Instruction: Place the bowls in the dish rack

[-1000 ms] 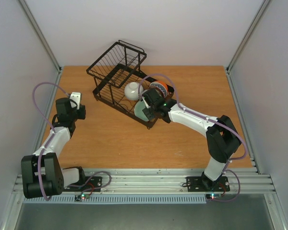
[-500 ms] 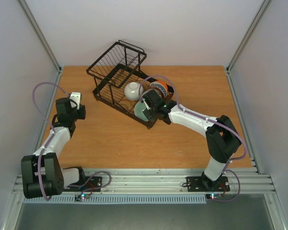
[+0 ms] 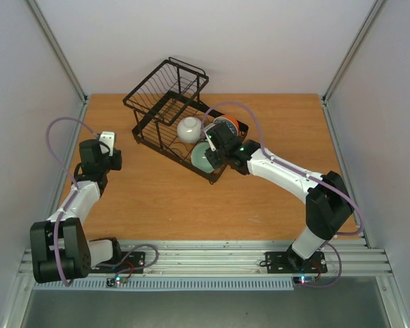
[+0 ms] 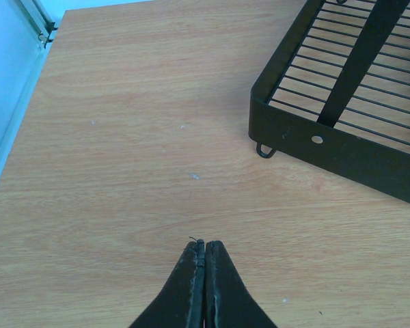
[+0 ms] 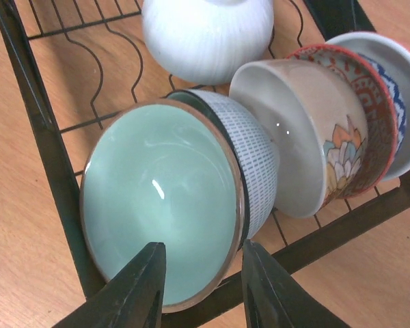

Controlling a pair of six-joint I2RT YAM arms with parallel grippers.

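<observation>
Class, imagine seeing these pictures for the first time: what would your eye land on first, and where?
A row of bowls stands on edge in the black dish rack, the pale green bowl foremost, a white bowl upside down behind. The right end effector hangs open at the green bowl's rim; the left end effector is shut over the table.

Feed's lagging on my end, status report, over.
Left gripper shut, above table. Right gripper open at green bowl. Bowl on edge in rack, against grid bowl. Nothing blocking.
</observation>
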